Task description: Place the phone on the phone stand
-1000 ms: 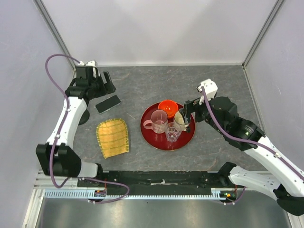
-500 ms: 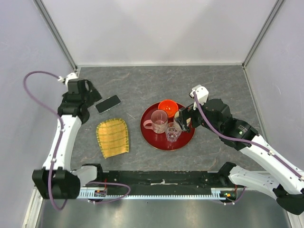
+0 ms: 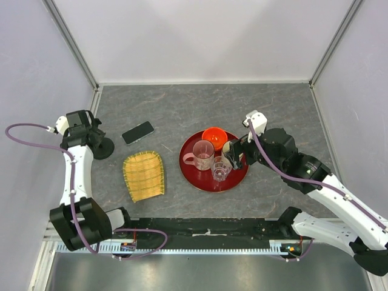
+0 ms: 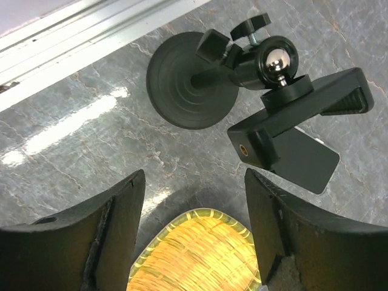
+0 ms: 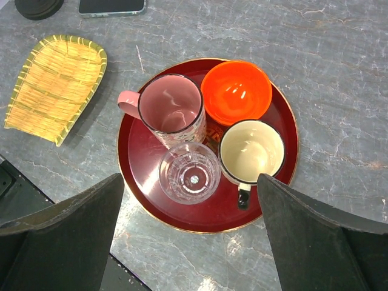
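The phone [image 3: 138, 132] lies flat on the grey table, dark screen up, just beyond the yellow woven mat [image 3: 144, 176]. The phone stand [image 3: 104, 148] stands at the left edge; in the left wrist view I see its disc base [image 4: 190, 79] and empty bracket [image 4: 303, 114], with a corner of the phone [image 4: 306, 162] behind it. My left gripper [image 3: 85, 128] hovers beside the stand, open and empty [image 4: 194, 236], left of the mat [image 4: 194, 257]. My right gripper [image 3: 233, 154] hangs open [image 5: 191, 236] over the red tray [image 3: 197, 179]. The right wrist view shows the phone [image 5: 112, 5] at the top edge.
The red tray [image 5: 136, 176] holds a pink mug [image 5: 170, 109], an orange bowl [image 5: 236, 91], a cream mug [image 5: 251, 151] and a clear glass [image 5: 189, 173]. Walls close in the table on the left, back and right. A metal rail [image 4: 91, 36] runs along the left edge.
My left arm has pulled back from beside the phone to the table's left edge by the stand, and its jaws have narrowed a little. The right gripper shifted slightly. The phone has not moved.
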Robot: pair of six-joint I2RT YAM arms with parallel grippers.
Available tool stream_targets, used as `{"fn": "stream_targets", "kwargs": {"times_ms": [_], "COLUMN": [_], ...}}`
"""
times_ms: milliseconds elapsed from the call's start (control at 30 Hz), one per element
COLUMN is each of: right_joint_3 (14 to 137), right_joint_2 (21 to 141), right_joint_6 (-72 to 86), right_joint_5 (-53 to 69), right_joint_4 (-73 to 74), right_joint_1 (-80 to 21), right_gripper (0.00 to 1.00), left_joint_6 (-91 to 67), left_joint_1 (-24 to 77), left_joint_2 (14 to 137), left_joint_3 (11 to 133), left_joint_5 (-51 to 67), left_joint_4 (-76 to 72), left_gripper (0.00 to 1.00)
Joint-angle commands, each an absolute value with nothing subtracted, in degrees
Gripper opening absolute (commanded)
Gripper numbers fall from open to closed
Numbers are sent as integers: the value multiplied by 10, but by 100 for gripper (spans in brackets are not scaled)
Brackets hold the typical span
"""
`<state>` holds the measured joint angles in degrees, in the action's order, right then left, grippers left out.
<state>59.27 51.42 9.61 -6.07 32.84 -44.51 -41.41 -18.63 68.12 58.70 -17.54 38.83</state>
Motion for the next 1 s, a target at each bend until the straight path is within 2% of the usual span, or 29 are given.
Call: {"fn": "stream_targets", "kwargs": {"times_ms": [0,300,567,867,900,967], "right_joint_3": [587,585,584,585,586,588], "right_joint_2": [497,508,508,518,519,524], "right_joint_6": [92,91,89,88,89,92], "right_joint_5": [-69,-81,-91,-96,-98,-95], "right_joint_4": [319,317,316,316,316,316], "right_joint_1": [-446,-446,-446,-446,-446,-446], "right_gripper": [98,98,98,98,98,98], "left_joint_6": [-442,-413,-414,-406,-402,-397], "left_joint_1": [-186,-186,-187,-186,-186,-186], "left_joint_2": [684,686,709,729,732,732], "left_joint_3": [586,591,615,621,623,626], "left_joint_5": [-148,-135,-180,-184,-185,-193], "left_joint_4": [346,300,311,292,292,292], "left_gripper": [73,76,73,50,44,39]}}
